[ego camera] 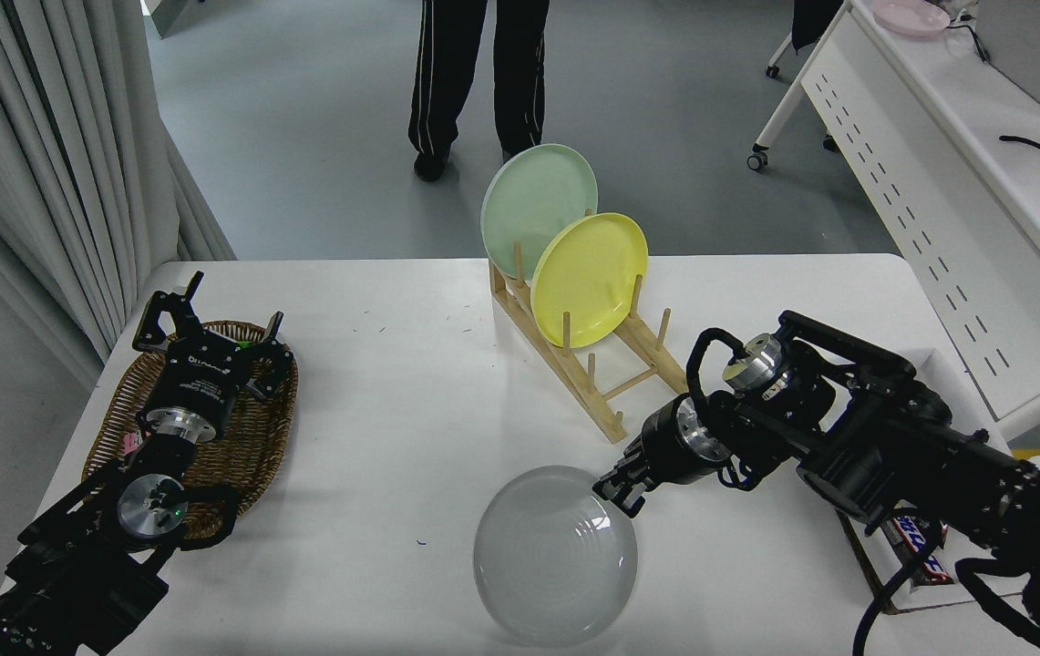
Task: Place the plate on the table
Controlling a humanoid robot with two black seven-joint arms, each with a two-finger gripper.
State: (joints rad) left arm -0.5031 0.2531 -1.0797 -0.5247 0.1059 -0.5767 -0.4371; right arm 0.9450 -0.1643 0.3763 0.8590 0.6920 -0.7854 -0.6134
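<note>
The pale grey plate [554, 558] is at the front middle of the white table [392, 401], facing up and low over or on the surface; I cannot tell which. My right gripper [616, 493] is shut on the plate's upper right rim, its arm coming in from the right. My left gripper [210, 314] is parked open and empty over the wicker basket [251, 437] at the left.
A wooden plate rack [597, 378] stands behind the plate, holding a yellow plate [588, 278] and a mint-green plate [533, 205]. A snack bar [916, 542] lies at the right edge. A person's legs [474, 73] stand beyond the table. A white perforated desk [939, 182] is at the right.
</note>
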